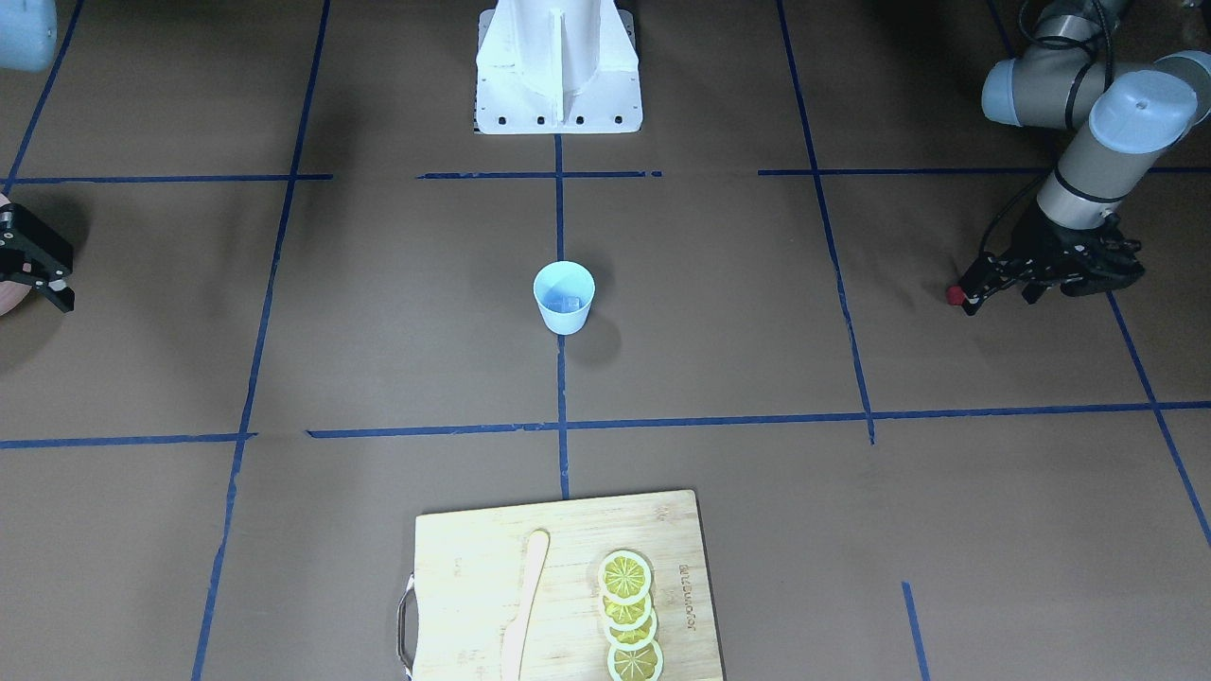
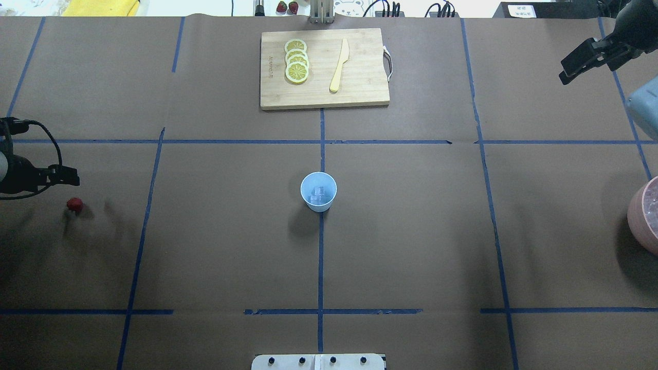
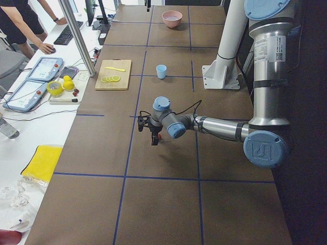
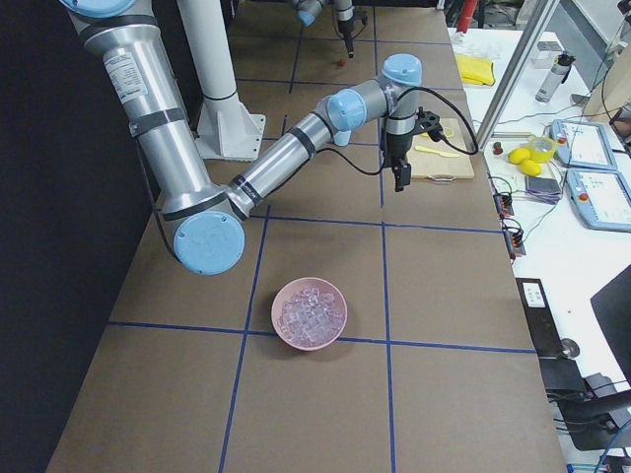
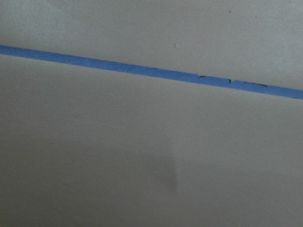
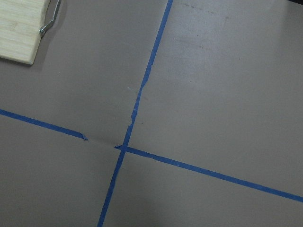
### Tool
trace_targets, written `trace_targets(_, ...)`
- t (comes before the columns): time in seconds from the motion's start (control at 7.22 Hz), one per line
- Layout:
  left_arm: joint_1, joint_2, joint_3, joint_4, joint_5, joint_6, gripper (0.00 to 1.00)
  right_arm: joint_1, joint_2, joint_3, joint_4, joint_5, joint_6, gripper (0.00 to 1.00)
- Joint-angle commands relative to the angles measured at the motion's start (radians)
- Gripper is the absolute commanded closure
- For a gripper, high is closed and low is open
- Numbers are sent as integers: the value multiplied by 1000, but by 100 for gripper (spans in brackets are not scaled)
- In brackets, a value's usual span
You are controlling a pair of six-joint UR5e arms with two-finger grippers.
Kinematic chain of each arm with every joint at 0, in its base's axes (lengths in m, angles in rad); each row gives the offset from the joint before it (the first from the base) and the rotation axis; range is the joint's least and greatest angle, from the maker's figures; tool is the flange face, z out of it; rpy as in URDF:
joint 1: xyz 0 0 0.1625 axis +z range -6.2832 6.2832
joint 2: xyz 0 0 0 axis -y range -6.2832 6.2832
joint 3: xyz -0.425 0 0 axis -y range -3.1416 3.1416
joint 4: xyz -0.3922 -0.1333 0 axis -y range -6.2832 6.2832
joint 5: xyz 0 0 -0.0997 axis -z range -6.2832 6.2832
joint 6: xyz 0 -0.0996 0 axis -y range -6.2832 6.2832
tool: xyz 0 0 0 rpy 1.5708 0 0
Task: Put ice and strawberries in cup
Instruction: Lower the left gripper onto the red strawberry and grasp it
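Observation:
The pale blue cup (image 2: 318, 191) stands upright at the table's middle, also in the front view (image 1: 565, 298), with clear ice cubes (image 2: 319, 193) inside. One small red strawberry (image 2: 74, 204) lies on the brown table at the far left. My left gripper (image 2: 72, 180) hovers just beside and above it, open and empty; in the front view (image 1: 998, 298) the strawberry (image 1: 954, 295) sits at one fingertip. My right gripper (image 2: 573, 69) is open and empty, raised at the far right, away from the cup. The left wrist view shows nothing but table and tape.
A pinkish-brown bowl (image 4: 310, 313) of ice cubes stands at the right edge (image 2: 642, 221). A wooden cutting board (image 2: 360, 92) with lemon slices (image 2: 297, 60) and a wooden knife (image 2: 339, 64) lies at the far side. The white robot base (image 1: 558, 66) is at the near edge.

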Motion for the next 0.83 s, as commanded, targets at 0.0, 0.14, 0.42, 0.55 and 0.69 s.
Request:
trace_targets(0.0, 38, -22, 28, -39, 7, -65, 2, 4, -4, 1, 1, 3, -3, 0)
trace_targets(0.14, 40, -22, 28, -39, 8, -64, 2, 9, -4, 1, 1, 5, -3, 0)
trace_targets(0.42, 43, -10, 16, -38, 7, -64, 2, 11, -4, 1, 1, 5, -3, 0)
trace_targets(0.55, 43, -7, 11, -38, 7, -66, 2, 11, -4, 1, 1, 5, -3, 0)
trace_targets(0.69, 44, -2, 7, -38, 4, -67, 2, 11, -4, 1, 1, 6, -3, 0)
